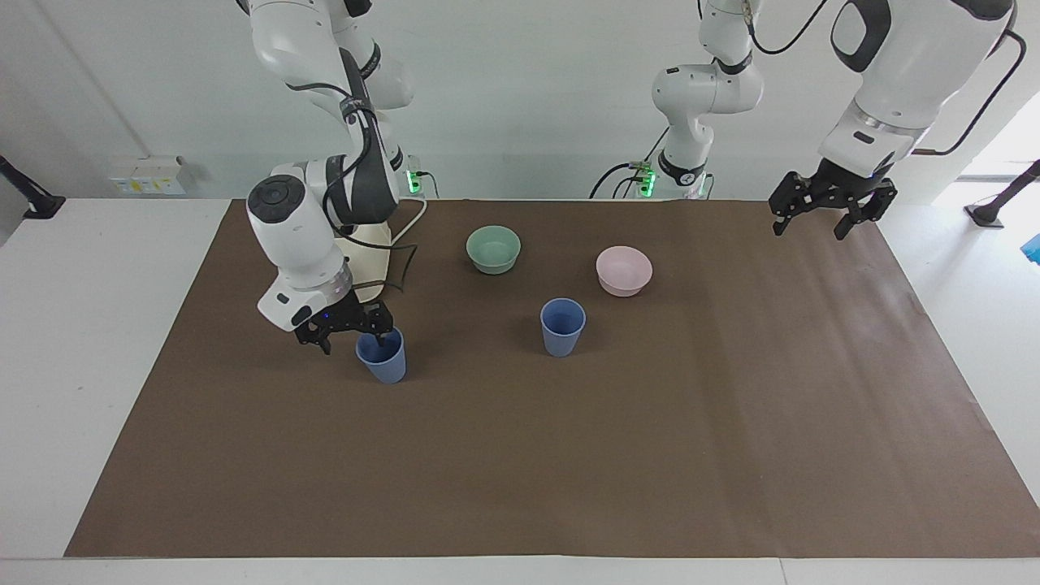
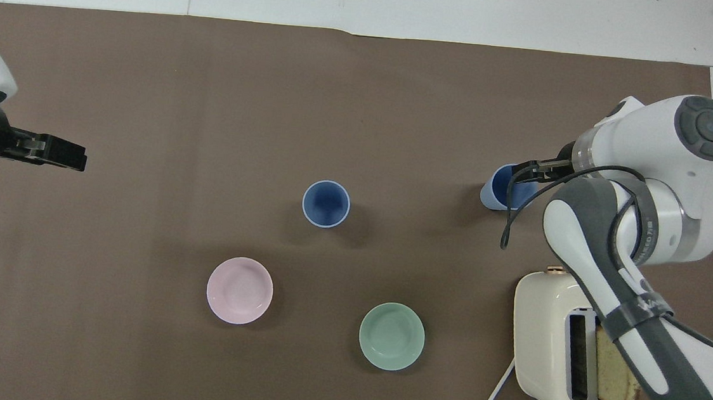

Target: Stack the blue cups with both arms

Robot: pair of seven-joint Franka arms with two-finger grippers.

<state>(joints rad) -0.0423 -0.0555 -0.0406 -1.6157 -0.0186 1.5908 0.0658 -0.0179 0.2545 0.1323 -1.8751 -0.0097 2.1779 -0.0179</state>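
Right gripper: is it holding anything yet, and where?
Nothing held. The right gripper is open at the rim of a blue cup, no finger inside yet, not closed.

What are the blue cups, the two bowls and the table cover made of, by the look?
Blue cups: probably plastic, matte; thin walls, even colour, no glare.
Mint-green bowl and pink bowl: plastic or glazed ceramic, hard to tell; smooth, with a soft sheen.
Table cover: likely brown paper, matte; faint creases and a flat cut edge.

toaster (image 1: 370, 244) mostly hidden, cup rim (image 2: 506, 173) part-covered
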